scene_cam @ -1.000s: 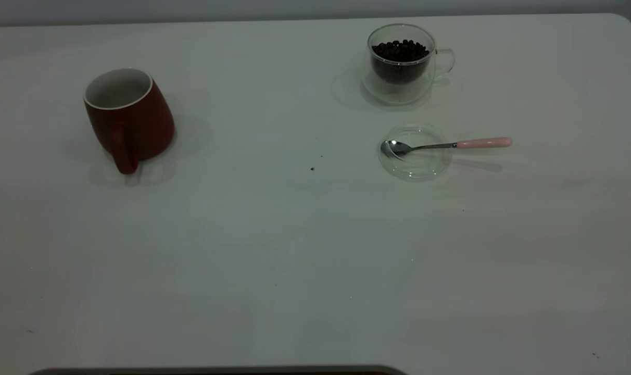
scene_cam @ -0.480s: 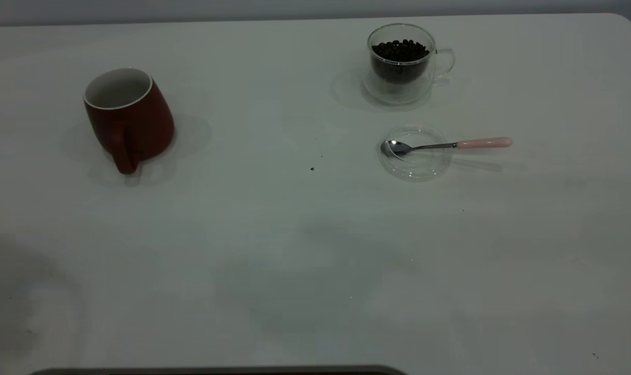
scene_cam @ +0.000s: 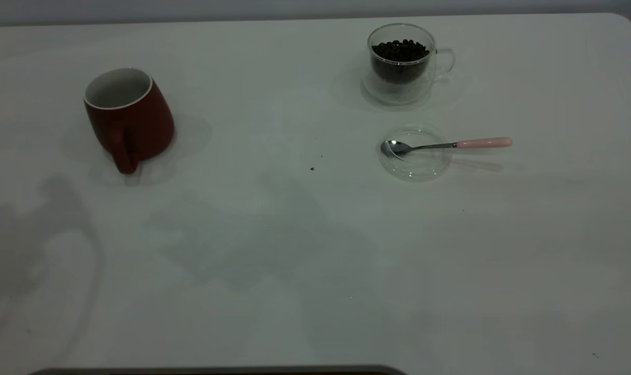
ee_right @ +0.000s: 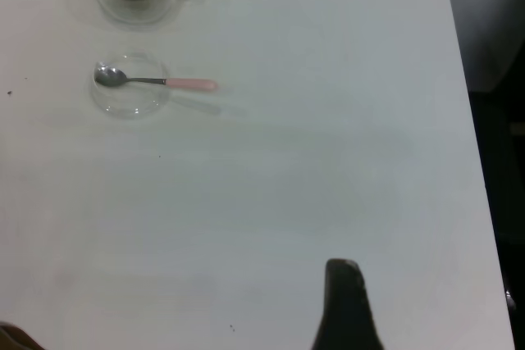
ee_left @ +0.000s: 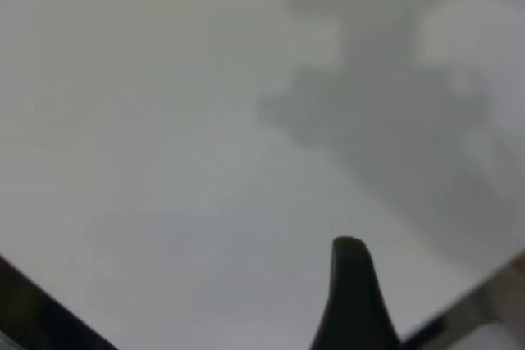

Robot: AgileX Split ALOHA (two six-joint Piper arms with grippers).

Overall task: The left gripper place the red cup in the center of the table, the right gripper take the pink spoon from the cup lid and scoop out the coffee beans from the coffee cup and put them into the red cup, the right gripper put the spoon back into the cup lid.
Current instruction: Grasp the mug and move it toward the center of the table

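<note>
Red cup (scene_cam: 129, 117), a dark red ceramic mug with a white inside and a thick handle, stands on the left side of the plain white counter (scene_cam: 274, 250) in the exterior view, well apart from the centre where we want it. What has just changed here is only shadow: grey arm-shaped shadows have spread over the near left and middle of the counter compared with a second ago, while nothing on it has shifted, so we judge the left arm is coming in and the first step is not yet begun. On the right the clear double-walled glass coffee cup (scene_cam: 401, 63) holds the heap of dark coffee beans (scene_cam: 400, 51); nearer us, the pink-handled metal spoon (scene_cam: 445, 145) rests its bowl in the round clear glass cup lid (scene_cam: 414, 152). In the left wrist view we see bare counter, shadow and one black fingertip (ee_left: 351, 297); we cannot tell whether the fingers are spread. In the right wrist view one black fingertip (ee_right: 344, 305) hangs far from spoon, lid and glass cup; again we cannot tell. No brand, label or writing is readable anywhere.
</note>
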